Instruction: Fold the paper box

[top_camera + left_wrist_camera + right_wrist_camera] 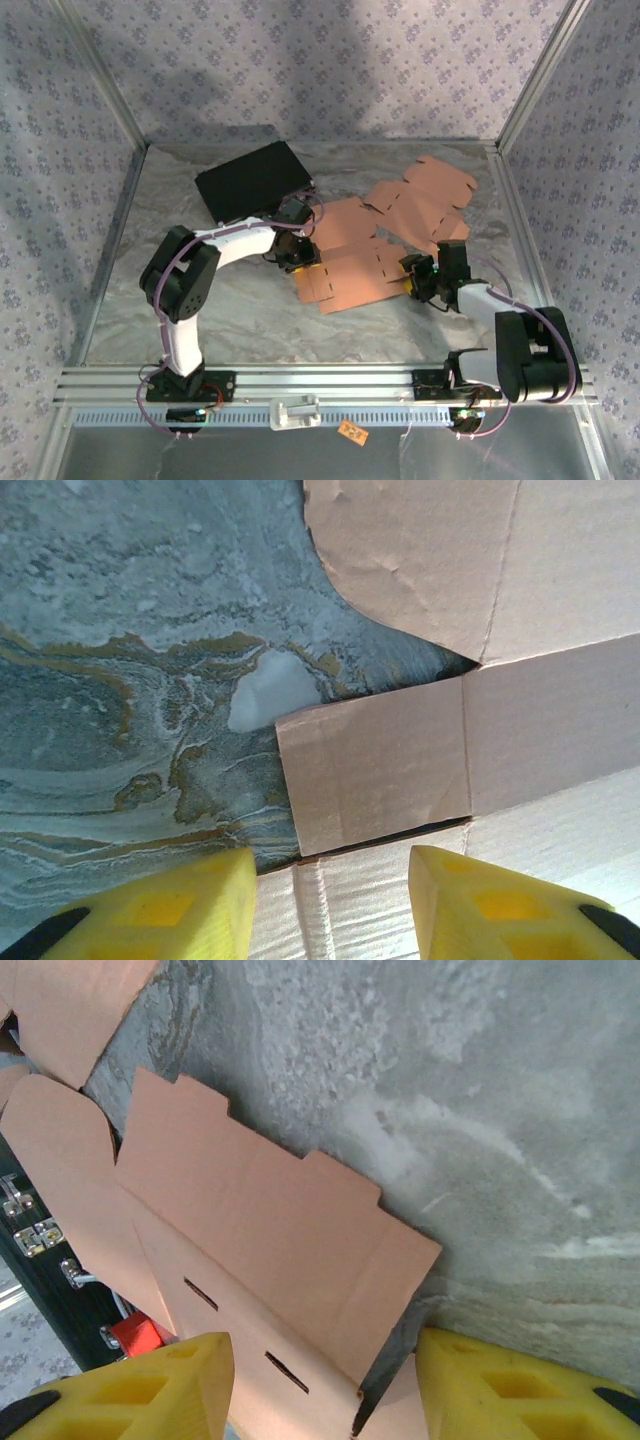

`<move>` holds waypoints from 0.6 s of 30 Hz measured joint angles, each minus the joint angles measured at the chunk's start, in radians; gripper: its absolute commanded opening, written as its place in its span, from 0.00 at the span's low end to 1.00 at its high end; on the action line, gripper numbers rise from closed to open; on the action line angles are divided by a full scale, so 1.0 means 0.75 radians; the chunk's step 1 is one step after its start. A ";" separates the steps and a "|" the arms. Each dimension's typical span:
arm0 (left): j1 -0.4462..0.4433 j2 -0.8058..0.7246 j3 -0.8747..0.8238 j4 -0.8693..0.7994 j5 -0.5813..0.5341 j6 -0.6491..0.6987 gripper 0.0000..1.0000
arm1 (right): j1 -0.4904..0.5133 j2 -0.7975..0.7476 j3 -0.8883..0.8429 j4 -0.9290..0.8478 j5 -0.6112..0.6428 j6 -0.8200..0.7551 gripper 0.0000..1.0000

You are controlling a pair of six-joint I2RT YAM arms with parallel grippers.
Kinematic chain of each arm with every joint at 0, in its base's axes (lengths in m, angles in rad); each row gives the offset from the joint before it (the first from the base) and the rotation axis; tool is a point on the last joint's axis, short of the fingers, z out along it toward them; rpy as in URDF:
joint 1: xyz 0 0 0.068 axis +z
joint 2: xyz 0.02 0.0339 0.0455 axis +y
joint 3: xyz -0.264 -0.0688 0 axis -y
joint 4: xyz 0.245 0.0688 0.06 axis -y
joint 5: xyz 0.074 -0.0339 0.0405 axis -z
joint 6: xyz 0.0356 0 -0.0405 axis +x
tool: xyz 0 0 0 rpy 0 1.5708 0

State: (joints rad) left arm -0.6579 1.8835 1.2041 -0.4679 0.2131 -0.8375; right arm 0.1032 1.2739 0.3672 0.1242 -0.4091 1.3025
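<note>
The paper box (350, 270) is a flat brown cardboard blank lying mid-table between both arms. My left gripper (300, 262) hangs over its left end. In the left wrist view, the open left gripper (335, 865) straddles a pale ribbed panel beside a square flap of the paper box (380, 770), its yellow fingers (190, 905) apart. My right gripper (412, 280) is at the blank's right end. In the right wrist view, a slotted panel of the paper box (270, 1230) rises at a slant between the open right gripper's (325, 1345) jaws, without touching either finger.
More brown cardboard (425, 200) lies spread behind the blank toward the back right. A black case (250, 182) rests at the back left, close to the left arm. Patterned walls and metal rails enclose the marbled table (180, 310).
</note>
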 measured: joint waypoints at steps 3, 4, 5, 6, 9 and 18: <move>-0.007 0.007 0.009 -0.006 -0.002 0.014 0.44 | -0.010 0.007 0.000 0.014 -0.009 -0.001 0.49; -0.011 0.011 0.016 -0.009 -0.005 0.019 0.44 | -0.013 0.013 0.000 0.026 -0.010 -0.001 0.47; -0.014 0.015 0.021 -0.009 -0.006 0.022 0.44 | -0.014 0.022 0.000 0.042 -0.009 -0.001 0.46; -0.017 0.021 0.028 -0.010 -0.006 0.026 0.44 | -0.018 0.032 0.000 0.061 -0.009 -0.002 0.44; -0.025 0.033 0.044 -0.015 -0.012 0.039 0.44 | -0.026 0.060 0.000 0.105 -0.009 -0.004 0.36; -0.040 0.047 0.085 -0.053 -0.062 0.078 0.53 | -0.027 0.036 0.053 0.053 0.009 -0.007 0.00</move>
State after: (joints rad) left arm -0.6880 1.9190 1.2682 -0.5079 0.1669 -0.7792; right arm 0.0826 1.3006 0.4072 0.1638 -0.4026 1.2976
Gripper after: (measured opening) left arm 0.485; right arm 0.060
